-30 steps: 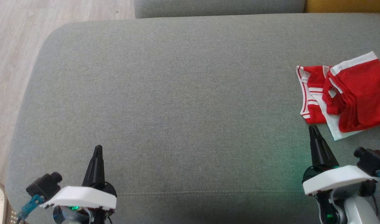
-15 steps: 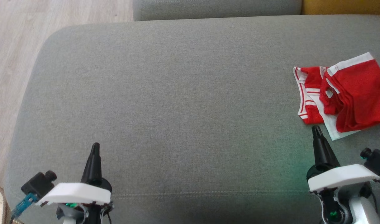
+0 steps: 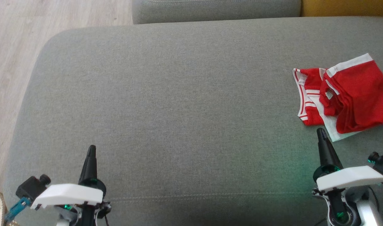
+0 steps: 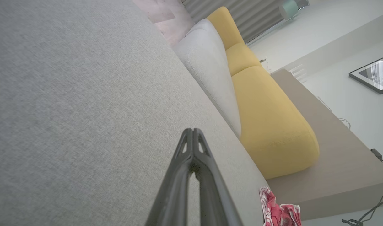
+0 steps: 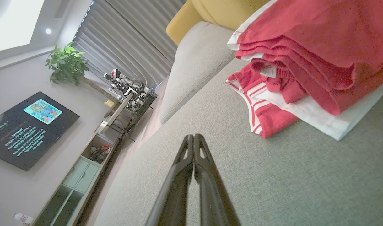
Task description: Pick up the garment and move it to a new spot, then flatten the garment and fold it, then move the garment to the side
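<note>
The red garment [image 3: 348, 97] with white trim lies folded in a rough stack at the right side of the grey sofa seat [image 3: 179, 110]. Seen close in the right wrist view, the garment [image 5: 304, 56] rests just ahead and to the right of the fingers. My right gripper [image 3: 320, 131] is shut and empty, its tip just short of the garment's near white edge. My left gripper [image 3: 91, 148] is shut and empty at the lower left, far from the cloth. In the left wrist view the garment [image 4: 279, 212] shows small at the seat's far end, beyond my left gripper [image 4: 193, 131].
A grey back cushion [image 3: 216, 9] and a yellow cushion [image 3: 345, 8] line the far edge of the seat. Pale wood floor [image 3: 12, 62] lies off the seat's left edge. The right wrist view shows a wall screen [image 5: 28, 128] and a low cabinet [image 5: 84, 169].
The head camera has shifted a little, so the whole picture has slid. Both grippers sit at about the same height in the picture, still shut. The garment has not moved on the seat.
</note>
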Controlling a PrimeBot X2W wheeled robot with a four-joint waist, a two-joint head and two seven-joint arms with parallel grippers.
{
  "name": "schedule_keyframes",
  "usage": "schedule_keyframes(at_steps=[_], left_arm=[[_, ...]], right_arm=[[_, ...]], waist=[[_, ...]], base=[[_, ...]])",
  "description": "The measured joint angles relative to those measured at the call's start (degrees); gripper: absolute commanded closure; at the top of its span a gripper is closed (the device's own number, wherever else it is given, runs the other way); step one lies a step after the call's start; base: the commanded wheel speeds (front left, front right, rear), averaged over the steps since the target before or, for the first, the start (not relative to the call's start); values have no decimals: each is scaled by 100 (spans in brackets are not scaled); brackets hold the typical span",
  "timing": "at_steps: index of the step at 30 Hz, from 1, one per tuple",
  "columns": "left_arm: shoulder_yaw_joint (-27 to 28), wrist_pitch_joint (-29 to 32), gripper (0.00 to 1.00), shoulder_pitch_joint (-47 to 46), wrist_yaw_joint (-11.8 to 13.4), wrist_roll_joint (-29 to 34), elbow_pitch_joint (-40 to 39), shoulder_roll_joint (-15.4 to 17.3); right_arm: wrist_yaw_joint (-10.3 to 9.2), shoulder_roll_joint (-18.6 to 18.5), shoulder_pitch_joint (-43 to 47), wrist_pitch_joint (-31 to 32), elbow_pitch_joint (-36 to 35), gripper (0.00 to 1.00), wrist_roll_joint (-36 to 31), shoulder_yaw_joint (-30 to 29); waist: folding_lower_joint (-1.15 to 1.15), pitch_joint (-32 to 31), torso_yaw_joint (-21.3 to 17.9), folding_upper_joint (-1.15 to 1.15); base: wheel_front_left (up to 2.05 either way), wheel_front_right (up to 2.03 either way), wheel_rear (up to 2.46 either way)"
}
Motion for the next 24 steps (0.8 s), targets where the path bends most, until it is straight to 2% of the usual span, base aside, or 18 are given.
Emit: schedule_keyframes(at_steps=[24], left_arm=[[211, 374, 100, -104, -93, -1269, 98, 12]], right_arm=[[0, 1, -7, 370, 77, 100, 1559, -114]], waist=[[0, -98, -70, 0]], base=[[0, 0, 0]])
